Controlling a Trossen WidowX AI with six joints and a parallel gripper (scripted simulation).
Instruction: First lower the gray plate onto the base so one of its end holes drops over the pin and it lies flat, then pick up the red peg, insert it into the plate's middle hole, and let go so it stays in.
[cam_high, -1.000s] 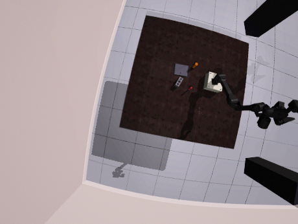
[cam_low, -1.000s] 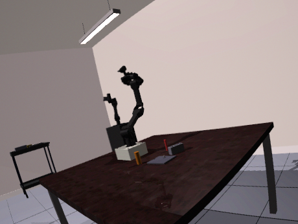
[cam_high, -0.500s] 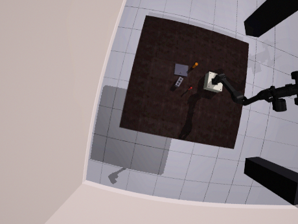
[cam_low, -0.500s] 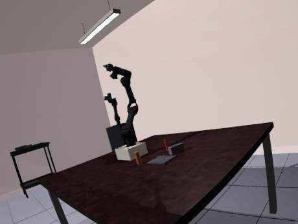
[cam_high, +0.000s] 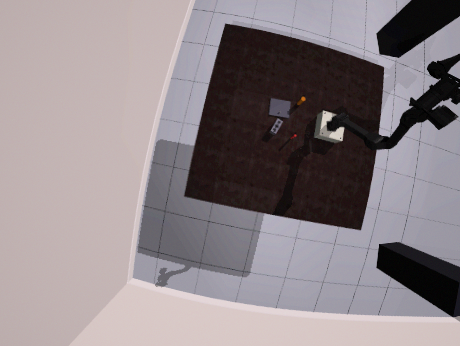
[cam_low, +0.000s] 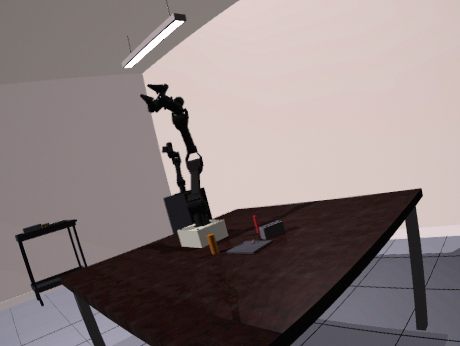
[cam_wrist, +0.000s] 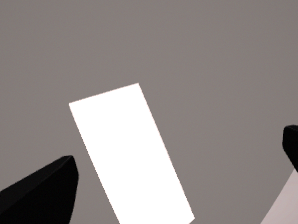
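The gray base (cam_high: 276, 111) (cam_low: 244, 248) is a flat square on the table, with a tiny upright pin near one edge in the exterior view. The gray plate (cam_high: 276, 126) (cam_low: 271, 230) lies apart from it, beside one edge, as an oblong block with a row of holes facing up in the top view. The red peg (cam_high: 295, 135) (cam_low: 256, 224) stands upright on its own near the plate. My gripper (cam_low: 145, 90) (cam_wrist: 182, 152) is wide open and empty, high above the table and far from all of these, pointing up and away.
An orange cylinder (cam_high: 303, 99) (cam_low: 213, 244) stands upright near the base. The arm's white mounting box (cam_high: 322, 130) (cam_low: 202, 236) is on the dark table (cam_high: 240, 165) (cam_low: 165, 280). A ceiling lamp (cam_low: 155, 42) (cam_wrist: 131, 155) hangs overhead. A small side table (cam_low: 55, 276) stands at the far left of the exterior view.
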